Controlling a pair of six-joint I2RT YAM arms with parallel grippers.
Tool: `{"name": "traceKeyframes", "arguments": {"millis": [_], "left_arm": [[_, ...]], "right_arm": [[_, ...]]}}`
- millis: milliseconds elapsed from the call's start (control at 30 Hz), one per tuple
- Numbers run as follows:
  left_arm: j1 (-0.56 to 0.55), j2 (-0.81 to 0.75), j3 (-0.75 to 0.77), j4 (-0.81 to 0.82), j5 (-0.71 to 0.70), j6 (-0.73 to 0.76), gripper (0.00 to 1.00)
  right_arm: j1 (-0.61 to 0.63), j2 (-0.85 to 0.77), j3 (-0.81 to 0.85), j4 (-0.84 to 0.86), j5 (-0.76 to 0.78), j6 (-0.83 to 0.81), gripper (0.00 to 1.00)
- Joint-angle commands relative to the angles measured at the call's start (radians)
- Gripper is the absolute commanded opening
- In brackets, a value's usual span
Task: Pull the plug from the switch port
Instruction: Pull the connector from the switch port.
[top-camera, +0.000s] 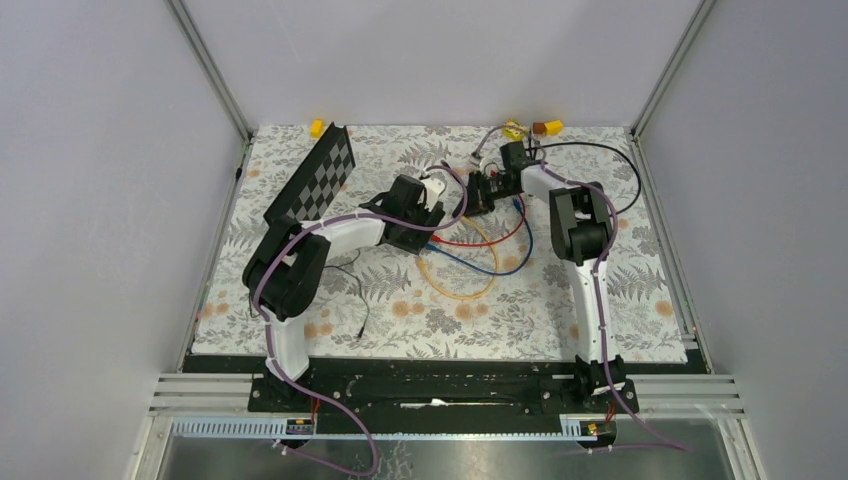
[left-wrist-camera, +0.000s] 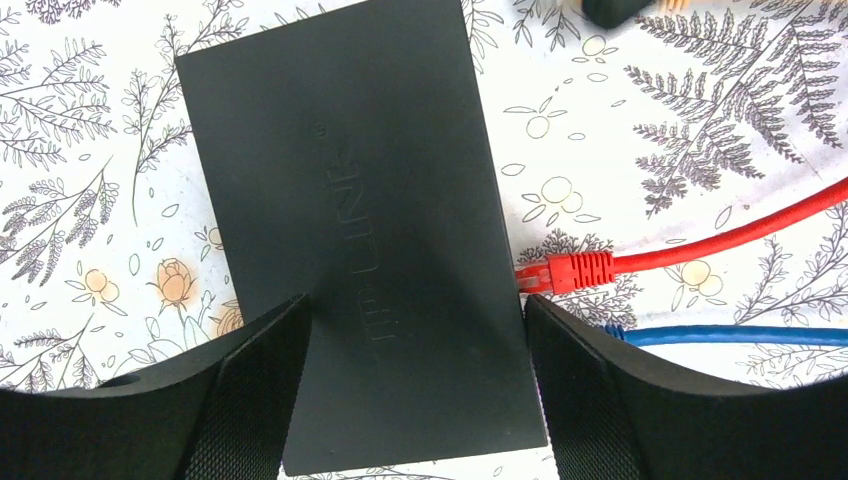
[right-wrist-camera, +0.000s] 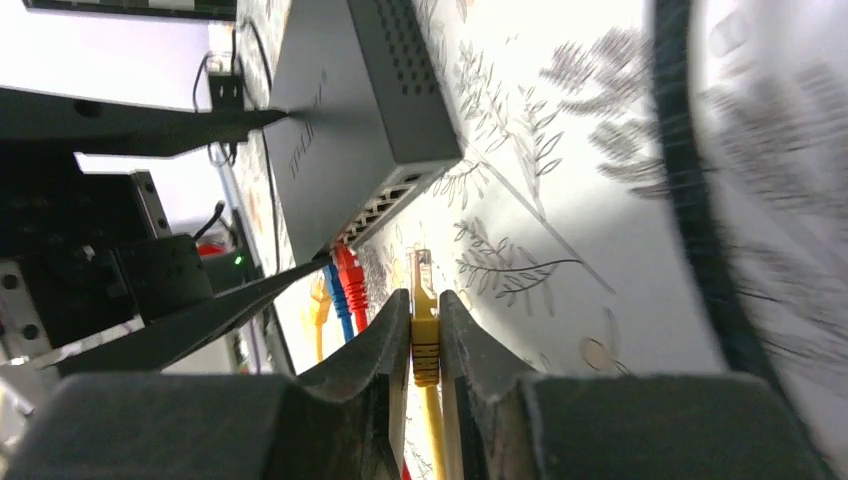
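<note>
The switch (left-wrist-camera: 350, 180) is a flat matte-black box lying on the floral mat. My left gripper (left-wrist-camera: 415, 305) is open and straddles its near end, one finger along each long side, with a thin sliver of mat showing by the right finger. A red plug (left-wrist-camera: 575, 270) sits in a port on the switch's right edge, and a blue cable (left-wrist-camera: 730, 335) runs in just below it. My right gripper (right-wrist-camera: 425, 297) is shut on a yellow plug (right-wrist-camera: 424, 335). That plug's tip is out of the ports and a short way from the switch (right-wrist-camera: 340, 120).
Red, blue and yellow cables loop over the mat (top-camera: 480, 260) in front of the switch. A black-and-grey chequered board (top-camera: 318, 178) leans at the back left. A thick black cable (top-camera: 625, 175) curves behind the right arm. Small yellow blocks (top-camera: 317, 127) lie at the back edge.
</note>
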Motion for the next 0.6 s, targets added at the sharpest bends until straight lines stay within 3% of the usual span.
{"name": "traceKeyframes", "arguments": {"millis": [0,233,567], "left_arm": [[0.023,-0.042,-0.016,-0.069,0.077,0.011,0.81],[0.025,-0.077,-0.02,-0.06,0.128,0.034,0.86],[0.026,-0.079,-0.022,-0.059,0.138,0.034,0.87]], "right_arm": [[-0.026,-0.053,0.179,-0.208,0.111,-0.178,0.0],[-0.025,-0.165,0.363,-0.453,0.26,-0.393,0.0],[0.006,-0.379,0.327,-0.527,0.398,-0.525,0.0]]}}
